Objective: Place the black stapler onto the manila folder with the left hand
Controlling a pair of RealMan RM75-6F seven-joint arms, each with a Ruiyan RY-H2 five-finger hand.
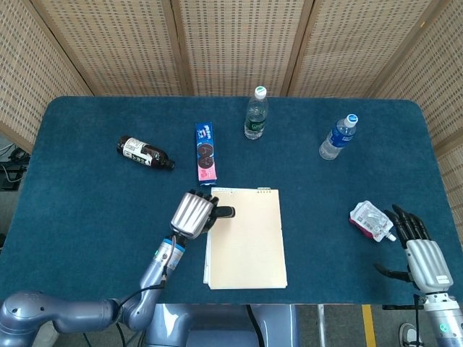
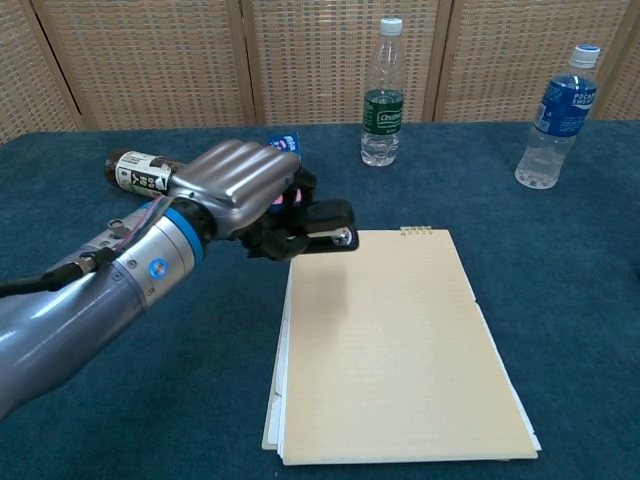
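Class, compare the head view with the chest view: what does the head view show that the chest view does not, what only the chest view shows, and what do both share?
Only the head view shows the right hand, open beside a white packet. Only the chest view shows the black stapler held clear above the manila folder, casting a shadow on it. Both show the left hand gripping the stapler at the folder's far left corner, two upright water bottles, the cookie pack and the lying brown bottle.

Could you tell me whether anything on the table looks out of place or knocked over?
The dark bottle lies on its side at the left, while the two water bottles stand upright. A crumpled packet sits by the right hand.
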